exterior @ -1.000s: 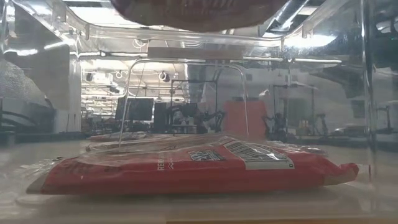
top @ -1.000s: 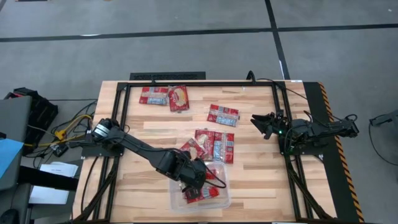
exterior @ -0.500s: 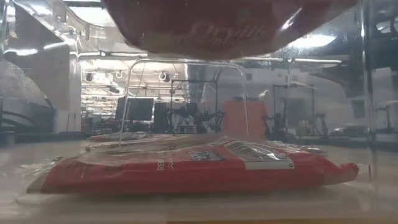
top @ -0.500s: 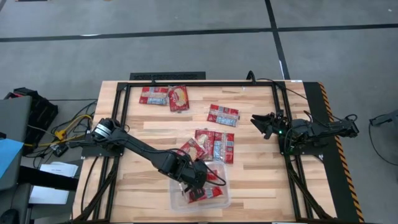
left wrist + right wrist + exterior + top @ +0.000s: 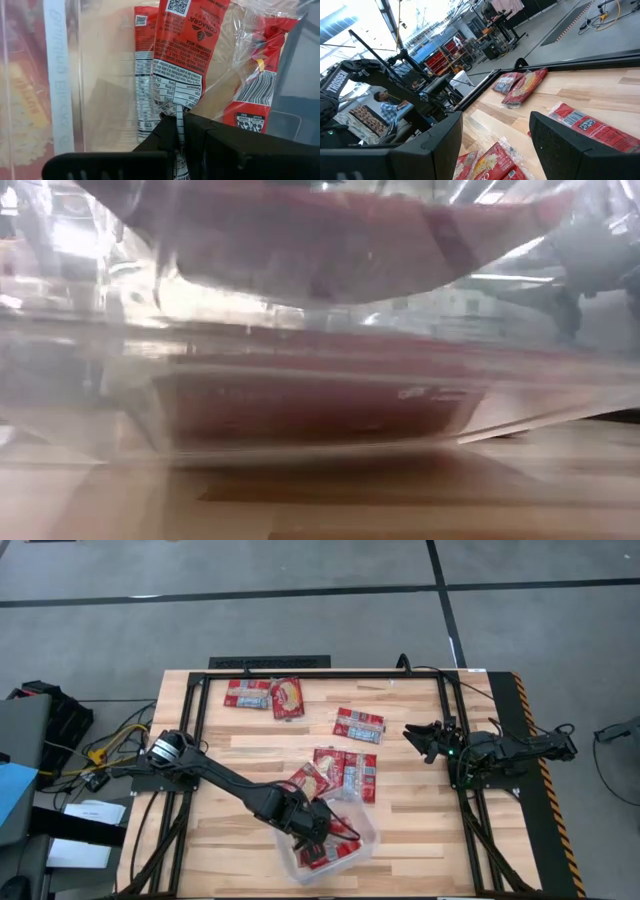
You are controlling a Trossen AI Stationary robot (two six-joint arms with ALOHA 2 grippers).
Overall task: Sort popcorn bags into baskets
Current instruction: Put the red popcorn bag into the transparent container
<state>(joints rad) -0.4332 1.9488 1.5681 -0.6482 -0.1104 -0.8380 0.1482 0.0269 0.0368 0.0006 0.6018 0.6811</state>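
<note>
**Item: sorting station, one moment.**

- Left end effector (image 5: 318, 830): lowered into the clear bin (image 5: 366, 837) at the near edge of the surface (image 5: 250, 755); fingers (image 5: 165, 132) clamped together on the edge of a red popcorn packet (image 5: 182, 50), seen hanging in the left wrist view.
- Change noted: since half a second ago the bin has been turned askew and appears tipped, judged to have been nudged by the arm. Placement is nearly made; release is still owed.
- Bin contents: at least one packet (image 5: 325, 855) already lies inside.
- Unsorted: a cluster (image 5: 345, 773) mid-surface, one packet (image 5: 358, 725) beyond it, a pair (image 5: 265, 696) at the far edge.
- Right end effector (image 5: 420, 743): waiting near the right edge, jaws apart, empty.
- Views compared: the grip is shown only by the left wrist view; the low view gives only a blur of plastic and red.
</note>
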